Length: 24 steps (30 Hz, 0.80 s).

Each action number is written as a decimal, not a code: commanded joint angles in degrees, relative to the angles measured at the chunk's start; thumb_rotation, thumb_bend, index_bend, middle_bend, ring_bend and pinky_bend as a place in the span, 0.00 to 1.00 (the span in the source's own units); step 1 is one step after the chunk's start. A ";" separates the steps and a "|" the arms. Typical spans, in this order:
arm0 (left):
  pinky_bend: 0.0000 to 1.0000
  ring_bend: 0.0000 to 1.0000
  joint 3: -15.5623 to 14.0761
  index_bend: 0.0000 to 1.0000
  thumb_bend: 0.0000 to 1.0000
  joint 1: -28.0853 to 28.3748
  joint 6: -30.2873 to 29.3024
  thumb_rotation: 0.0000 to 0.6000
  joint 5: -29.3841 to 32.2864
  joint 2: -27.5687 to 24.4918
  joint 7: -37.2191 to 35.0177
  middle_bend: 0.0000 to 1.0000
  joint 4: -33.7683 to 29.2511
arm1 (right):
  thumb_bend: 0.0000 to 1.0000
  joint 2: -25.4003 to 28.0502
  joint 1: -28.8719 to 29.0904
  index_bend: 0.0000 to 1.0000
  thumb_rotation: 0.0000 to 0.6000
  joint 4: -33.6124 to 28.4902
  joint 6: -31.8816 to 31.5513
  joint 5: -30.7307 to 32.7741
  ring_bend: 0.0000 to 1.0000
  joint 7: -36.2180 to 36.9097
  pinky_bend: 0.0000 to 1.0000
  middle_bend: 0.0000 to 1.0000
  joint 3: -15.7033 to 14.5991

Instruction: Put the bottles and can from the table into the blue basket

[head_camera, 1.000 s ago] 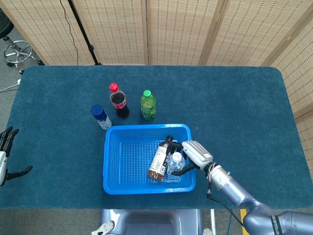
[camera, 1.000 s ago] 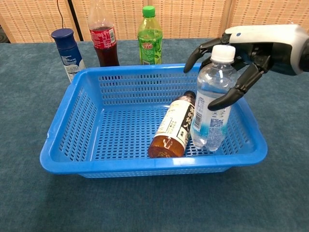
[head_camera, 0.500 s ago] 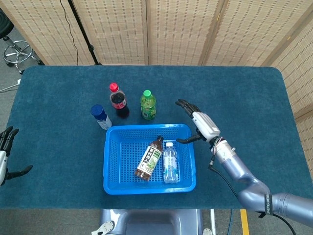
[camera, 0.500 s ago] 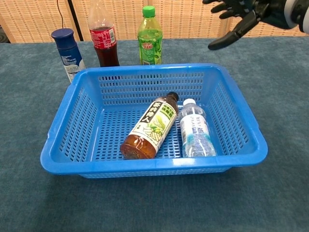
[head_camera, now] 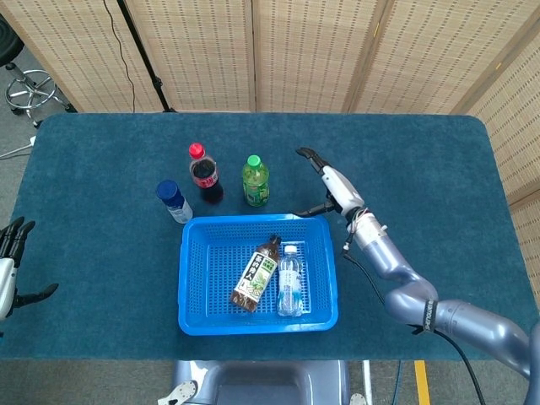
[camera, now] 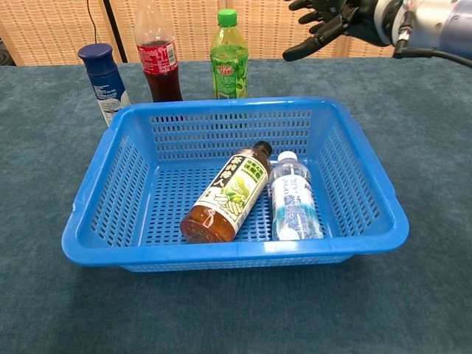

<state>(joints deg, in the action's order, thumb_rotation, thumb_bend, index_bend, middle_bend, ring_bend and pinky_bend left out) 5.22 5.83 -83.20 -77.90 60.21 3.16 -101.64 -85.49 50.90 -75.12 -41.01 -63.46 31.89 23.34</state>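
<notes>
Bottles and a can are being collected into the blue basket [camera: 346, 158], which is sitting at the near middle of the table [head_camera: 422, 160]. Two items are already lying flat inside it: a tea bottle [camera: 225, 195] with a green and white label, and, touching it on the right, a clear water bottle [camera: 293, 200]. Three items are standing on the table just beyond the far rim: a blue can [camera: 103, 81] at the far left, a dark cola bottle [camera: 156, 55] with a red label, and a green bottle [camera: 229, 55] with a green cap.

The right hand [head_camera: 331, 187] is being held above the table, right of the green bottle, with its fingers spread and nothing in them. The left hand [head_camera: 10, 266] is showing only at the left edge of the head view, empty and with fingers apart.

The green bottle is judged to be the next pickup, being nearest the right hand. It should be approached from the right at mid-body, below the cap, and the fingers should be closed evenly so that it is not tipped into the cola bottle. It should be lifted clear of the rim before being carried over.

Characters are printed on the tea label, but they cannot be read reliably; the other labels are too small to read.
</notes>
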 commanded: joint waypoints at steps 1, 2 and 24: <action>0.00 0.00 0.13 0.00 0.06 -0.06 -0.04 1.00 0.43 0.28 0.56 0.00 0.04 | 0.00 -7.01 4.26 0.00 1.00 9.22 2.85 -1.09 0.00 2.59 0.00 0.00 0.46; 0.00 0.00 0.17 0.00 0.06 -0.03 0.02 1.00 0.61 0.33 0.68 0.00 0.07 | 0.00 -7.66 4.68 0.00 1.00 10.21 3.20 -1.14 0.00 3.01 0.00 0.00 0.59; 0.00 0.00 2.62 0.00 0.06 1.55 3.69 1.00 7.73 0.61 1.20 0.00 1.42 | 0.00 -26.78 19.55 0.00 1.00 38.06 11.35 -1.08 0.00 17.59 0.00 0.00 7.70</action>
<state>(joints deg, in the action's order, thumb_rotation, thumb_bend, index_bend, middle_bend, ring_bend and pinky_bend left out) 7.65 7.29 -79.74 -70.50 60.89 4.57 -100.38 -109.67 68.37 -39.92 -29.88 -65.17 48.15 29.70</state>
